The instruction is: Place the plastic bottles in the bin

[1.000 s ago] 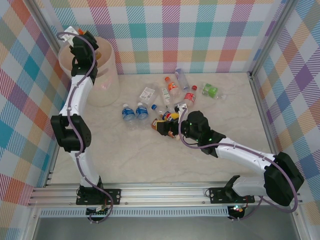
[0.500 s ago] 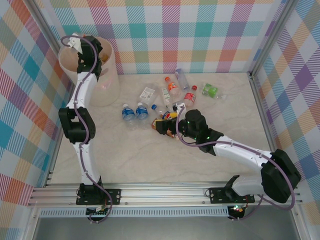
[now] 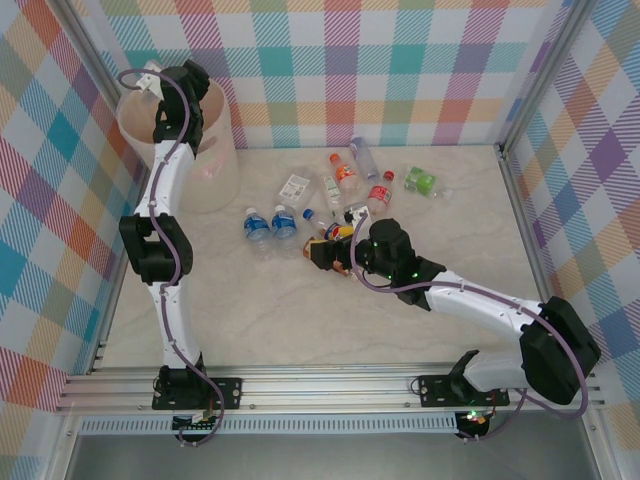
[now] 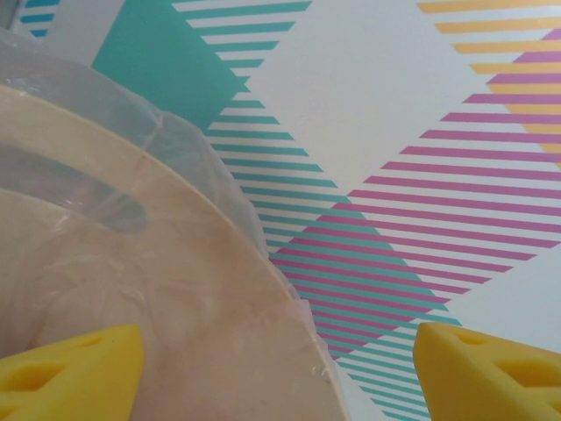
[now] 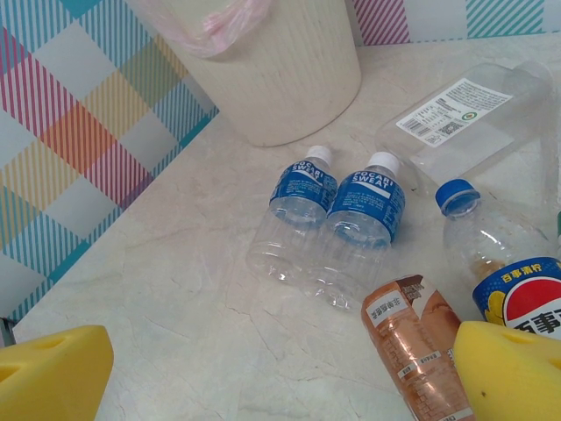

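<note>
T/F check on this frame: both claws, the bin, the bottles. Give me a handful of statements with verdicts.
1. The left claw is up at the rim of the bin with nothing between its fingers. True.
2. The right claw is shut on the brown-labelled bottle. False: its jaws stand wide apart and that bottle lies loose on the table, next to one fingertip.
3. Two blue-labelled bottles lie side by side on the table near the bin. True.
4. The bin is tipped over on its side. False: it stands upright in the far left corner.
</note>
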You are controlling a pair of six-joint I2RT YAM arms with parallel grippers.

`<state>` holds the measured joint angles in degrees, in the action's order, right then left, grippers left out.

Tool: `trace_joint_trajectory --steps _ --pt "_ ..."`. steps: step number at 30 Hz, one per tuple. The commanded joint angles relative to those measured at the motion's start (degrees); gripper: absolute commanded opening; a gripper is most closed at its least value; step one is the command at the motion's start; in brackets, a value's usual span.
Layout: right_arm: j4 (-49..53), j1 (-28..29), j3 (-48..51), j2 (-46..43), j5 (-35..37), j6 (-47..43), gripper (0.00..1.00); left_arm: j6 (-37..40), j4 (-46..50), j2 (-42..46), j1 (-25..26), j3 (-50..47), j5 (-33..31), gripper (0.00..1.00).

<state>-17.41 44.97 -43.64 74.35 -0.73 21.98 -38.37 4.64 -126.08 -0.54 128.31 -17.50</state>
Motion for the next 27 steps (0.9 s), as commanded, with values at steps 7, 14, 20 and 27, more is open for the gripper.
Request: trace_joint_trajectory --steps 7,14,20,27 --pt "0.3 -0.2 -1.5 0.4 -0.3 0.4 1.00 4.1 3.7 3.5 -0.6 1.6 6.6 0.88" --pt "4.1 -0.2 -2.0 0.7 8.1 5.2 1.00 6.6 7.4 9.0 -0.1 1.2 12.0 0.96" --pt "11.0 -1.3 -2.4 0.7 12.1 5.9 1.00 10.1 9.0 16.2 2.5 -4.5 13.6 1.00" --pt "17.4 -5.3 -2.1 -0.7 9.1 3.6 1.00 10.0 8.1 25.1 6.6 -16.1 17.5 1.00"
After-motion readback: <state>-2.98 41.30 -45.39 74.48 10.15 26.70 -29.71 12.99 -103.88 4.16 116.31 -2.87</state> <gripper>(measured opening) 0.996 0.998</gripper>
